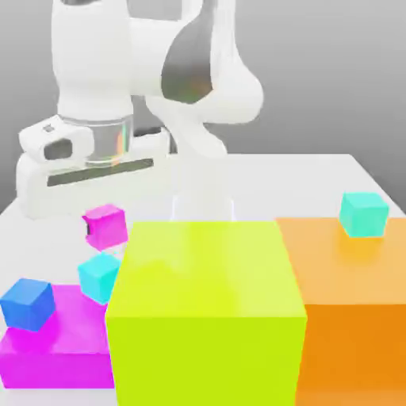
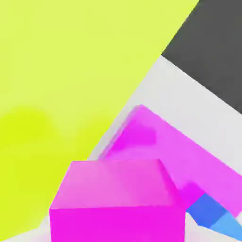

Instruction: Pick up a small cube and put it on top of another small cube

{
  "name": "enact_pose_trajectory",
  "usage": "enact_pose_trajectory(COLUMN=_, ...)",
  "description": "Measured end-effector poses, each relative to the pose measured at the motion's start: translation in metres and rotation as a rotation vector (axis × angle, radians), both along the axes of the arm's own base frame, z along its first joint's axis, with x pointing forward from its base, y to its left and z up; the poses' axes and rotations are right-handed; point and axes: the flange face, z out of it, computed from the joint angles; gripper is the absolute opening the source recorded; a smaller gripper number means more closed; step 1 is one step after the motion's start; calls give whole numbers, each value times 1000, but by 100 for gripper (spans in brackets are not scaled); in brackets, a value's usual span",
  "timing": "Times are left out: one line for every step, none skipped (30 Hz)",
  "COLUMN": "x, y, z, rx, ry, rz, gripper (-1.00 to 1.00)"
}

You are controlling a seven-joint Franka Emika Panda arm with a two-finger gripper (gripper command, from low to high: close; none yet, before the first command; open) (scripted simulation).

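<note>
Under the arm, the hand (image 1: 101, 212) pinches the small magenta cube (image 1: 105, 226) by opposite flat sides; it looks light, rigid, smooth

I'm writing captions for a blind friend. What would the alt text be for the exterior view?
A white robot arm reaches down behind a large yellow-green block, with a small magenta cube just under its hand. A cyan cube and a blue cube are near a flat magenta slab; another cyan cube sits on an orange block.
</note>
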Motion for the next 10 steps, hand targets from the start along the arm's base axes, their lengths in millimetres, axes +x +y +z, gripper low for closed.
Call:
enact_pose_trajectory(x=-8, y=-1, z=-7, rx=22, ry=3, rz=-14, gripper=-100)
enact_pose_trajectory(x=-12, y=-1, z=-16, rx=34, ry=4, rz=-20, gripper=-100)
enact_pose_trajectory(x=-13, y=0, z=-27, rx=41, ry=4, rz=-22, gripper=-100)
enact_pose_trajectory(x=-13, y=0, z=-38, rx=44, ry=4, rz=-24, gripper=-100)
enact_pose_trajectory(x=-14, y=0, z=-49, rx=45, ry=5, rz=-25, gripper=-100)
enact_pose_trajectory(x=-15, y=-1, z=-60, rx=45, ry=5, rz=-26, gripper=-100)
enact_pose_trajectory(x=-16, y=-1, z=-71, rx=43, ry=5, rz=-27, gripper=100)
enact_pose_trajectory(x=-16, y=-1, z=-71, rx=43, ry=5, rz=-27, gripper=100)
enact_pose_trajectory(x=-16, y=-1, z=-71, rx=43, ry=5, rz=-27, gripper=100)
enact_pose_trajectory(x=-16, y=-1, z=-71, rx=43, ry=5, rz=-27, gripper=100)
